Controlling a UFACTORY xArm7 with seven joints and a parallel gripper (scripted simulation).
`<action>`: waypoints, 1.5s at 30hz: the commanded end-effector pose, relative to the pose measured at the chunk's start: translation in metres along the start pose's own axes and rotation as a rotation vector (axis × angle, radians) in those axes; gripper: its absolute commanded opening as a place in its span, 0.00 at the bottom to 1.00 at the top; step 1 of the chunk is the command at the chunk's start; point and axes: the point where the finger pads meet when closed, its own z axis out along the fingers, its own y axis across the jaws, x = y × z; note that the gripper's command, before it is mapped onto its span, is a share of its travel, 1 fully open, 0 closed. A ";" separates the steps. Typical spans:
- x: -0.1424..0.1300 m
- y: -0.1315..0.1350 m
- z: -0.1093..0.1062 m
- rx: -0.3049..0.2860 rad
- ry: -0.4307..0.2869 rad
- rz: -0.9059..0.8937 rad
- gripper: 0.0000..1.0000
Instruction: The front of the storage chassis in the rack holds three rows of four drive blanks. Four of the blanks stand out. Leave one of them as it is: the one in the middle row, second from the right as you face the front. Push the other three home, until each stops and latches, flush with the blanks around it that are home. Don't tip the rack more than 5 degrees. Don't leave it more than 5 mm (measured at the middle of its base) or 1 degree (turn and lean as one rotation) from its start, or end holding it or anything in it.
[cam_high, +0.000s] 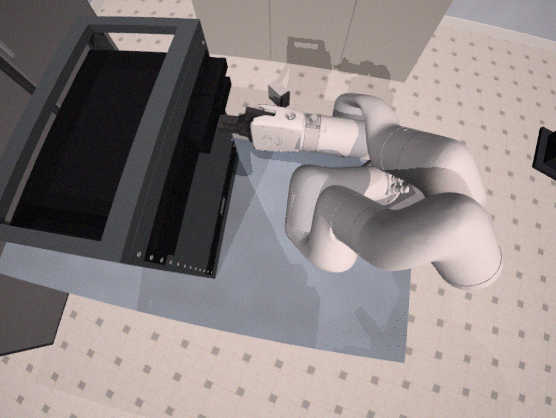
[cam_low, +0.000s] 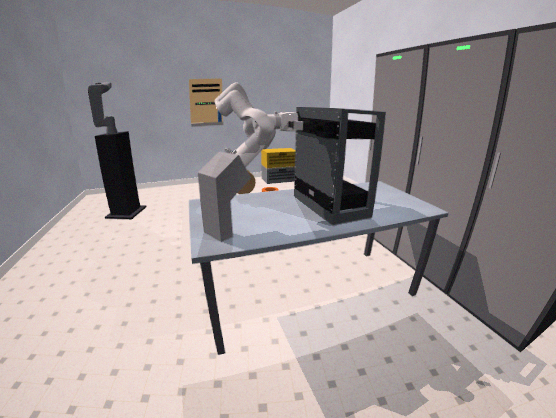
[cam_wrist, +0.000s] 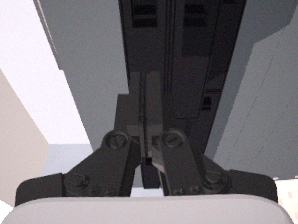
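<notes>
The storage chassis (cam_high: 212, 100) sits high up in the front of the rack (cam_high: 150, 150), near the top. It is dark, almost black. From above, part of its front sticks out past the rack's front posts, toward the arm. In the wrist view the drive blanks (cam_wrist: 193, 16) look like dark panels side by side with small slots in them. I cannot tell from these views which blanks stick out and which are pushed in.

The gripper (cam_high: 227, 124) is right at the front of the chassis. Its two dark fingers are pressed together with nothing between them. From above, the tips look like they touch the dark front, or are just beside it. The gripper points straight at the chassis, level with the top part of the rack.

The white arm (cam_high: 400, 210) bends back in big curves behind the gripper. It rises from a gray stand (cam_low: 217, 200) on the table (cam_low: 280, 235).

The rack stands upright on the table. It is a gray frame with open sides and a dark box low in it too.

Behind the table there is a yellow box (cam_low: 278, 158) on a gray one. Tall gray cabinets (cam_low: 480, 165) line the wall on the right. A black post (cam_low: 118, 172) stands far off on the tiled floor (cam_low: 100, 300)
</notes>
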 end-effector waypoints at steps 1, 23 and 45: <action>0.003 -0.002 0.013 0.002 -0.001 -0.004 0.00; 0.003 -0.003 0.023 0.002 -0.001 -0.004 0.00; 0.003 -0.003 0.033 0.002 -0.001 -0.004 0.00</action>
